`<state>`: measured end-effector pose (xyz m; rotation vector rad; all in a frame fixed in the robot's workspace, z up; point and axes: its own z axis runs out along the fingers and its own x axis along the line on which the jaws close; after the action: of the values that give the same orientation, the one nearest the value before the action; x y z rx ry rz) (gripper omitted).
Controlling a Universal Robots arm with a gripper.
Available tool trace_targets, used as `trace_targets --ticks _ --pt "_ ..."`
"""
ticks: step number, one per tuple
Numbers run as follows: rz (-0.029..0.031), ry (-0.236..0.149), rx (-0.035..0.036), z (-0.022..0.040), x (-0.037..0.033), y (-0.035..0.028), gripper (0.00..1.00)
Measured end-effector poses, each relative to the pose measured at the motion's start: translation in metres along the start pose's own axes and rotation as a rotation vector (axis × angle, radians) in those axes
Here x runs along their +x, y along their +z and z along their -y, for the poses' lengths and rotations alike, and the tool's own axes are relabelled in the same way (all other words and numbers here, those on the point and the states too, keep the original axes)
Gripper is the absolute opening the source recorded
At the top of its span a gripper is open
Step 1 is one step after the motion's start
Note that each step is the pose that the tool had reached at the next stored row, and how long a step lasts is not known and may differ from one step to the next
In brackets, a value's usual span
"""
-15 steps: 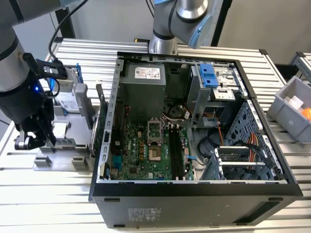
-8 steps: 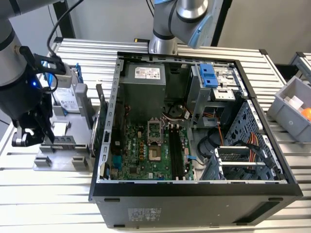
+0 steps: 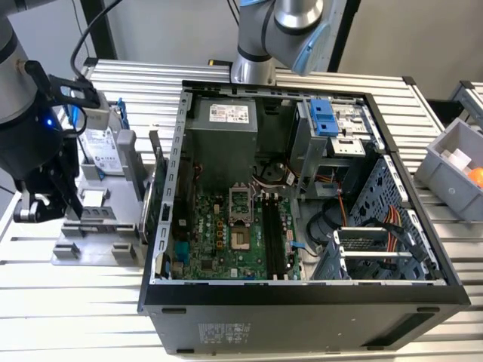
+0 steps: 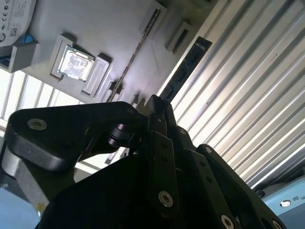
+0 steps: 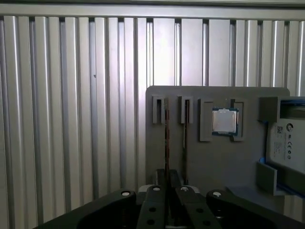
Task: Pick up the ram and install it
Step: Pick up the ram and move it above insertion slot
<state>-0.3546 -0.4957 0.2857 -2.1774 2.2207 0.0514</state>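
Observation:
The ram (image 5: pixel 166 143) is a thin stick held in my gripper, lifted out of the slot nearest the side edge of a grey parts holder (image 5: pixel 214 162). In the second wrist view it shows as a dark strip (image 4: pixel 188 69). My gripper (image 5: pixel 167 179) sits at the near end of this stick, and its black fingers (image 4: pixel 159 107) are pressed together on it. In the exterior view the gripper (image 3: pixel 74 213) is low over the holder (image 3: pixel 90 253), on the exterior view's left. The long black ram slots (image 3: pixel 273 237) lie on the motherboard inside the open computer case (image 3: pixel 302 302).
A second stick (image 5: pixel 185 138) stands in the neighbouring slot. A processor chip (image 5: pixel 224 120) and a hard drive (image 5: pixel 286 143) also sit in the holder. Another arm's base (image 3: pixel 260 45) stands behind the case. A grey bin (image 3: pixel 453 166) is on the exterior view's right.

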Motion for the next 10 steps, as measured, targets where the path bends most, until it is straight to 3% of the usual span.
trace_targets --ticks 10 --pt "0.0002 0.000 0.0001 0.0000 -0.0005 -0.0105 0.00"
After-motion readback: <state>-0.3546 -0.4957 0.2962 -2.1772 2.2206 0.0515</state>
